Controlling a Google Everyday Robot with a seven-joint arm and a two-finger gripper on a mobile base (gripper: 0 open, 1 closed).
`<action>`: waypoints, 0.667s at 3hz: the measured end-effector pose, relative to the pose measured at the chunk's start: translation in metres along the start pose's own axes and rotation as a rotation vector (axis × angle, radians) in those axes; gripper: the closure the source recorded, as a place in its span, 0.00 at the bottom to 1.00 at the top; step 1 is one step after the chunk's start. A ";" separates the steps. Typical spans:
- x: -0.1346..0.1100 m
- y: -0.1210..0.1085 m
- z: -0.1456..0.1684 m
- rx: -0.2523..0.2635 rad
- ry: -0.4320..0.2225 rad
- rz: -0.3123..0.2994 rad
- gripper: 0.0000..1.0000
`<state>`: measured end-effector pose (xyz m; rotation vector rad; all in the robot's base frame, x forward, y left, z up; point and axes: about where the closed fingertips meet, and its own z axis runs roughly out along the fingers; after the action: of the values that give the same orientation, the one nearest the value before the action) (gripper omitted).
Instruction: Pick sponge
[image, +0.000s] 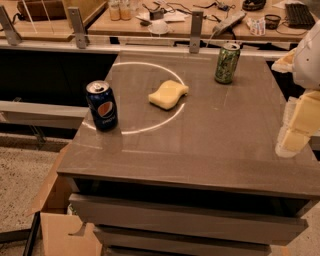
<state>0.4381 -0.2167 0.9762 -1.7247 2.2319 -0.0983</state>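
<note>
The sponge (168, 94) is a pale yellow foam block with wavy sides. It lies flat near the middle of the grey table top (210, 145), inside a white arc marked on the surface. My gripper (296, 130) is at the right edge of the view, over the table's right side. It is well to the right of the sponge and nearer the front, not touching it. Only part of the gripper shows, with cream-yellow fingers (303, 117) pointing down.
A blue Pepsi can (102, 105) stands left of the sponge near the table's left edge. A green can (227, 62) stands at the back right. A rail with brackets and cluttered desks lie behind the table. Cardboard (60, 225) sits on the floor at the front left.
</note>
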 end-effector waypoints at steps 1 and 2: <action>-0.001 -0.001 -0.002 0.007 -0.009 -0.002 0.00; -0.010 -0.020 0.003 0.022 -0.010 -0.121 0.00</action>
<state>0.4599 -0.2126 0.9808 -1.8435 2.1106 -0.1404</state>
